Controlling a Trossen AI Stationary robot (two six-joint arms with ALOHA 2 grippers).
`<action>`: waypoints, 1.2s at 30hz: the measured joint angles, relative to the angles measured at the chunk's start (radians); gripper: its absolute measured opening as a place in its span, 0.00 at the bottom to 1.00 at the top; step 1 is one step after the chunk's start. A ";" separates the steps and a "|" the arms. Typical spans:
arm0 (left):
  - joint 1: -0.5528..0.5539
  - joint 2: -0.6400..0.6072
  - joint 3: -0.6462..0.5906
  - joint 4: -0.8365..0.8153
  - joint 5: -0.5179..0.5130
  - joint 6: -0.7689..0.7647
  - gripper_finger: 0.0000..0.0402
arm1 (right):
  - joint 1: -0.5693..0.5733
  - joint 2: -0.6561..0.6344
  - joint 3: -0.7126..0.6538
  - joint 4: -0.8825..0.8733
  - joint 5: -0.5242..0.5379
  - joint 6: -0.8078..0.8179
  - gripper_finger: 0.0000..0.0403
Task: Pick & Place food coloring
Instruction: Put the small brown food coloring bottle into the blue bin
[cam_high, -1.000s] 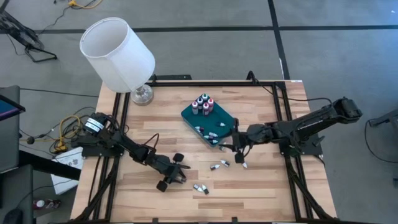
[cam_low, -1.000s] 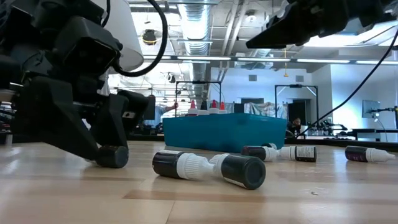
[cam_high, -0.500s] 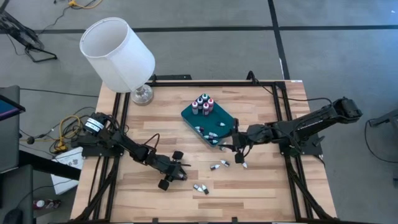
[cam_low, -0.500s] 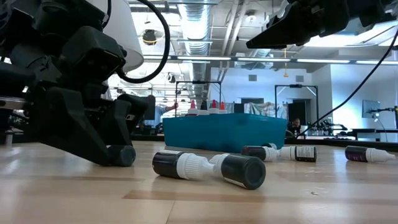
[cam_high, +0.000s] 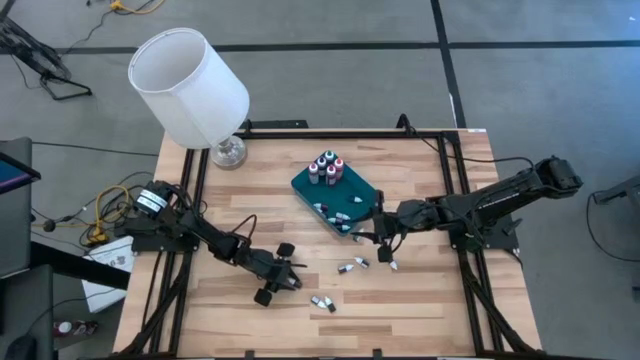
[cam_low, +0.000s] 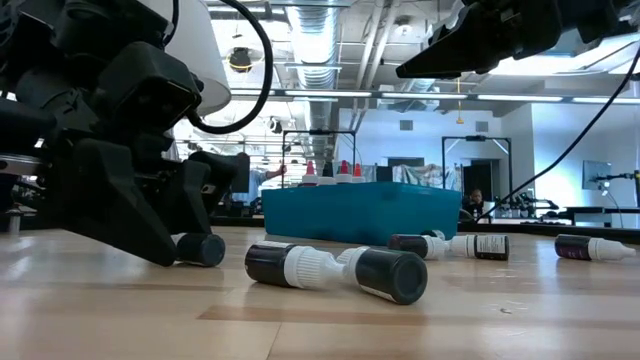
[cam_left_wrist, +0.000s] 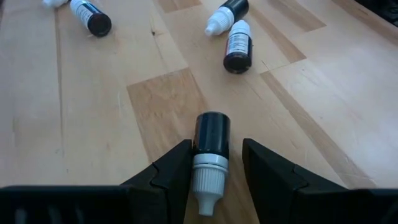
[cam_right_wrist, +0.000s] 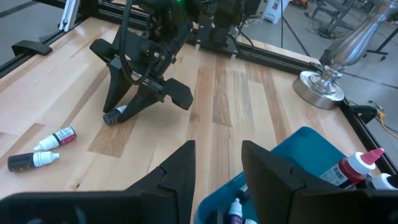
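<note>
Left end effector open, straddling lying dropper bottle, no grip yet. Bottle light, rigid, smooth, rolls readily; clamp across dark body, not tapered cap. Right end effector part-open, empty, over teal tray.

The left gripper sat low at the wooden table, its dark fingers astride a black bottle lying on the surface. Just beside it, two dark dropper bottles lay on their sides with whitish caps meeting. Behind them stood a teal tray with red-capped bottles showing above its rim. More bottles lay near the tray, and one bottle lay well apart. The right arm hung overhead.
</note>
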 joint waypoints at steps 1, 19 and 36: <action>0.000 0.000 0.000 0.000 0.000 -0.002 0.34 | 0.000 0.000 0.000 0.000 0.000 0.000 0.30; 0.000 0.000 0.000 0.000 -0.003 -0.007 0.20 | 0.000 0.000 0.000 -0.002 -0.001 0.010 0.30; 0.000 0.000 0.000 0.065 -0.106 0.027 0.23 | 0.000 0.000 0.000 -0.007 -0.001 0.011 0.30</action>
